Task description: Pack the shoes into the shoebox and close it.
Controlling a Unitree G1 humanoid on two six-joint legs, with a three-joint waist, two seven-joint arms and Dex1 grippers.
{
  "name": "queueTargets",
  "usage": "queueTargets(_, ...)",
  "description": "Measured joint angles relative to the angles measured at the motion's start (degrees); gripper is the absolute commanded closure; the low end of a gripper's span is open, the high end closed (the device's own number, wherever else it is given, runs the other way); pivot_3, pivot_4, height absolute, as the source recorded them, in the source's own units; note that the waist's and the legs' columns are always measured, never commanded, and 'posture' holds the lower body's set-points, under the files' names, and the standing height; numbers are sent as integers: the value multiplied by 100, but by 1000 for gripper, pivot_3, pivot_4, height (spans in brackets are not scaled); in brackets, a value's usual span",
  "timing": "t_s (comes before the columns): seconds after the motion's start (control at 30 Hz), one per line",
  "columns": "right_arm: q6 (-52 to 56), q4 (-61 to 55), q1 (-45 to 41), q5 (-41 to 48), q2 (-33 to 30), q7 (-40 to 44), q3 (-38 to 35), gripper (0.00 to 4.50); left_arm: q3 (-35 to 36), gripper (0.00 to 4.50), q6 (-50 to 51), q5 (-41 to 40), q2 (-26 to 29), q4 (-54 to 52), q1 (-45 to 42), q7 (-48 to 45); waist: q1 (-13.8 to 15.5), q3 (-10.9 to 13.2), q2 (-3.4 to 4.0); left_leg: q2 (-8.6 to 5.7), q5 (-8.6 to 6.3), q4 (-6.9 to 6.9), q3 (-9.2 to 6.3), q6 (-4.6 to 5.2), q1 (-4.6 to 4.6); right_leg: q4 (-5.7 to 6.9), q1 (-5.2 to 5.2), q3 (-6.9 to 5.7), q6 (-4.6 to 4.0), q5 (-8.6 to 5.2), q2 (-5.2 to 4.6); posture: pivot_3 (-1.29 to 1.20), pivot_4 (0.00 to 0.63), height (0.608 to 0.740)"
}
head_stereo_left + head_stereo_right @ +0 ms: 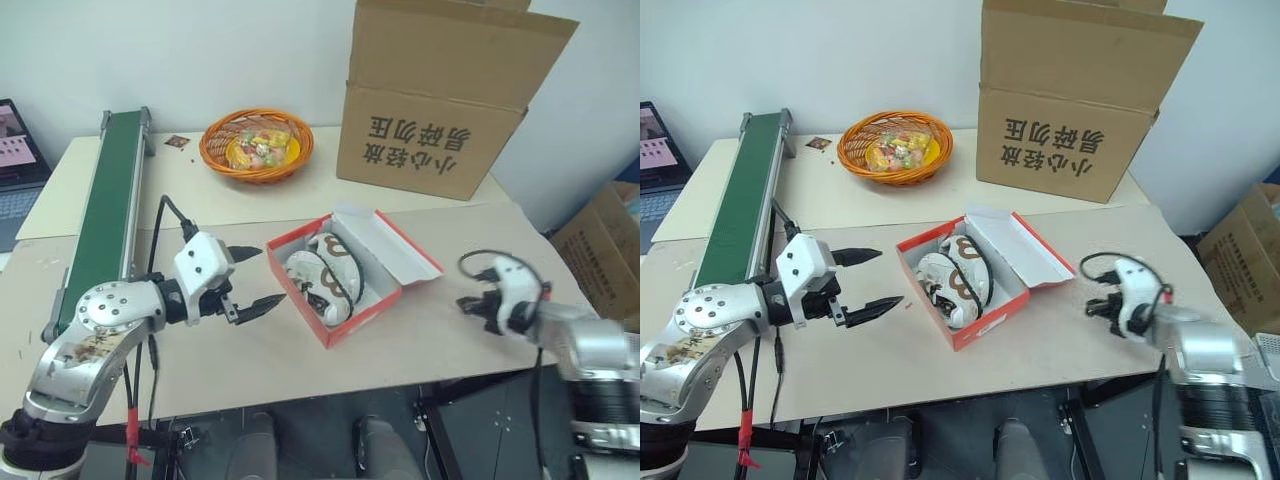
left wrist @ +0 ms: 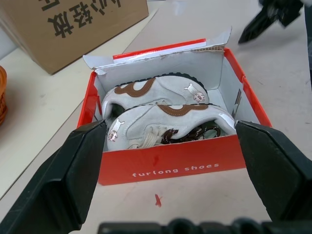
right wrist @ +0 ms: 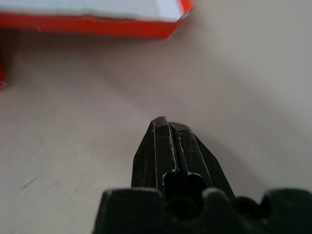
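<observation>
Pale beige tabletop (image 1: 300, 360) against a white wall; green conveyor (image 1: 105, 215) along the left edge, orange basket (image 1: 256, 145) of sweets and large brown carton (image 1: 440, 95) at the far side. Red shoebox (image 1: 345, 325) at table centre, lid (image 1: 395, 250) standing open toward the far right. Both shoes (image 2: 161, 112) already inside, lying side by side on their sides, brown patches up.

Left gripper (image 1: 252, 275) just left of the box, fingers spread wide, empty, aimed at the near-left wall. Right gripper (image 1: 1098, 305) low over the table, right of the box and apart from it, fingers pressed together, holding nothing.

Remaining step, judged: closing the lid.
- Brace the near-left wall with the left gripper to stop sliding.
- Bring the closed right fingers behind the lid's outer face; push it over toward the near left.
- Check that no shoe edge or lace rises above the rim before pressing down.
- Press flat along the free edge, not at the hinge.
</observation>
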Motion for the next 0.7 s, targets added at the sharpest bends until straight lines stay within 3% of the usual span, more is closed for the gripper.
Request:
queueTargets(0.23,-792,1594,-750,403,1048,-398,-936,4444,32,0,-5,-3,15,-16,116,-1,-45,-19,-39,4,-26,0,-2,-41,24,-1,22,-4,0,6,2,0,150,709)
queueTargets(0.7,-285,2708,-1506,2473,2110,-570,-2987,4444,146,0,7,-8,59,-29,152,3,-90,-12,-27,5,-24,-11,-3,-37,17,1,13,-3,-1,3,5,0,150,709)
